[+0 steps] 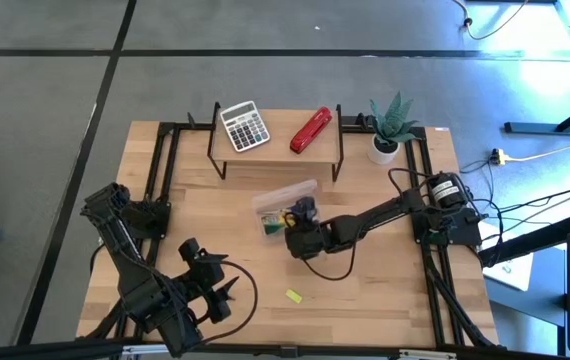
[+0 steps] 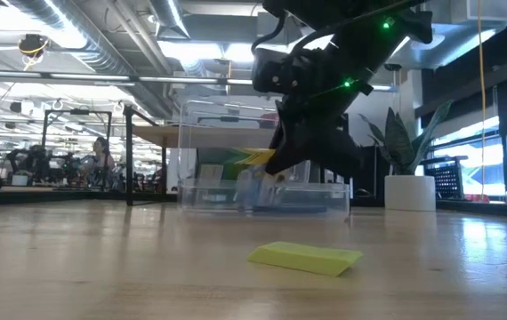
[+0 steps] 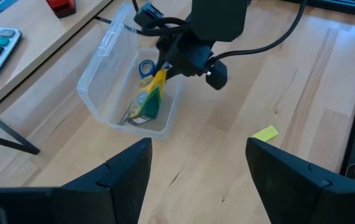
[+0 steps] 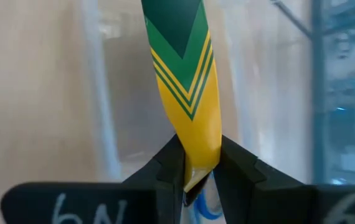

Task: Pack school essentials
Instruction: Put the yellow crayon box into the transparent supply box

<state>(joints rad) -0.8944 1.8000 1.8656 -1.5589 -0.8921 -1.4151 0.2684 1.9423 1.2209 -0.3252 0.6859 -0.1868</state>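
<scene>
A clear plastic container (image 1: pixel 290 192) (image 3: pixel 103 81) stands mid-table. My right gripper (image 1: pixel 283 222) (image 4: pixel 193 177) is over its near end, shut on the yellow-green printed box (image 3: pixel 147 102) (image 4: pixel 187 74), which reaches down into the container. The blue-handled scissors (image 3: pixel 146 67) lie inside on the container's floor. The tiny yellow block (image 1: pixel 293 295) (image 2: pixel 305 257) (image 3: pixel 265 134) lies flat on the table, nearer the near edge. My left gripper (image 1: pixel 227 295) (image 3: pixel 199 168) is open at the near-left, touching nothing. I cannot make out the pen. My right gripper pinches the box's upper end (image 4: pixel 197 158) between its two fingers, which come from above and slant down. The box is tilted below the fingers; its lower end (image 3: pixel 139 117) is down inside the container, by its floor.
A raised black-framed shelf at the far side carries the grey calculator (image 1: pixel 245 126) and red stapler (image 1: pixel 311 130). A potted plant (image 1: pixel 390 125) stands at the far right corner. Black rails run along the table's left and right sides. Bare wood surrounds the yellow block.
</scene>
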